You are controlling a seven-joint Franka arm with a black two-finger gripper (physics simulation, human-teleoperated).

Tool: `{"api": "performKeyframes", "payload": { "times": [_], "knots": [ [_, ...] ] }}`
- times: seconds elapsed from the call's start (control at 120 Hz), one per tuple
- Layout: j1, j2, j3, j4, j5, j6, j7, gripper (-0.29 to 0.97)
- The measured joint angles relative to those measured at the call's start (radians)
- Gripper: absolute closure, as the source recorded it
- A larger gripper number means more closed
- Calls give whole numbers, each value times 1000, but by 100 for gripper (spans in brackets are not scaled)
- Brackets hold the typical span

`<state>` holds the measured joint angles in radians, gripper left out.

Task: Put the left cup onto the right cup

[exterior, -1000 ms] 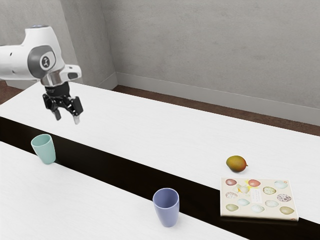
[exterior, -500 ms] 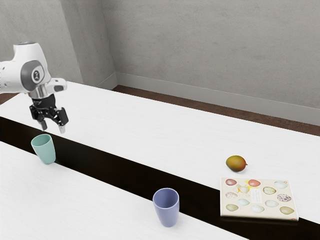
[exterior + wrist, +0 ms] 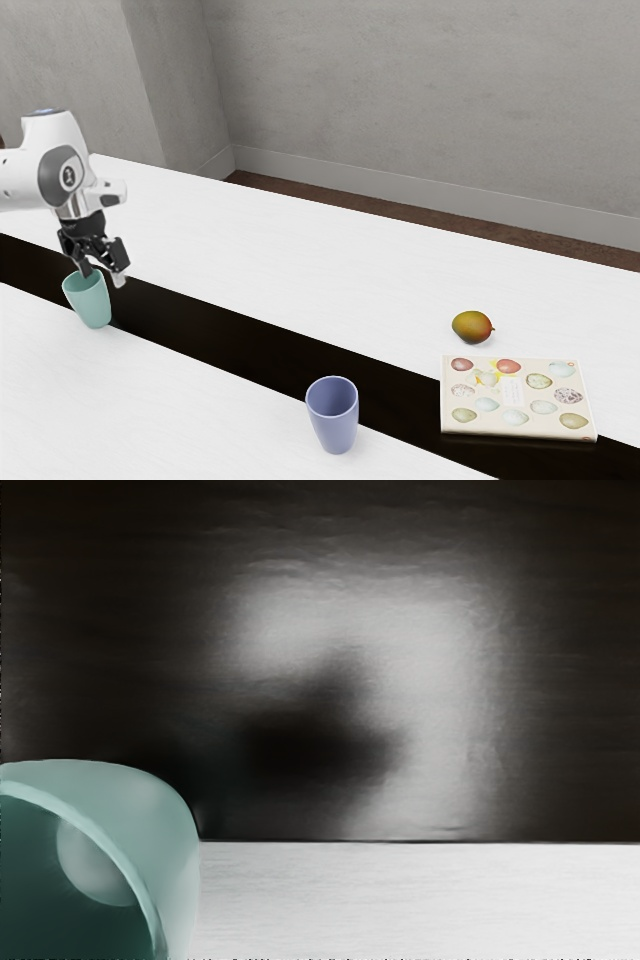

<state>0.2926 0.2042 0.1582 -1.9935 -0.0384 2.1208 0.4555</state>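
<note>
Exterior view: soft, even light with no source I can pick out. The white table (image 3: 330, 250) is bright but free of glare. The teal cup (image 3: 89, 298), blue cup (image 3: 332, 413) and mango (image 3: 472, 326) cast only faint shadows. Wrist view: the dark strip (image 3: 320, 600) carries a hazy pale sheen around a black blot. Inside the teal cup (image 3: 90, 850) sits a round pale highlight.

No writing can be read

The book (image 3: 518, 397) on the tabletop (image 3: 330, 270), well apart from the fingers (image 3: 117, 270), has a cover of pictured eggs with small print at its middle, too fine to make out. The round emblem on the arm's joint (image 3: 62, 174), just above the fingers, shows no legible letters.
</note>
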Motion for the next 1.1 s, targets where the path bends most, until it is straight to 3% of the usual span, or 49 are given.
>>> {"api": "performKeyframes", "payload": {
  "times": [0.825, 1.1],
  "knots": [
    [34, 85, 0, -7, -4, 90, 82, 3],
    [38, 84, 0, -8, -6, 97, 91, 30]
  ]
}}
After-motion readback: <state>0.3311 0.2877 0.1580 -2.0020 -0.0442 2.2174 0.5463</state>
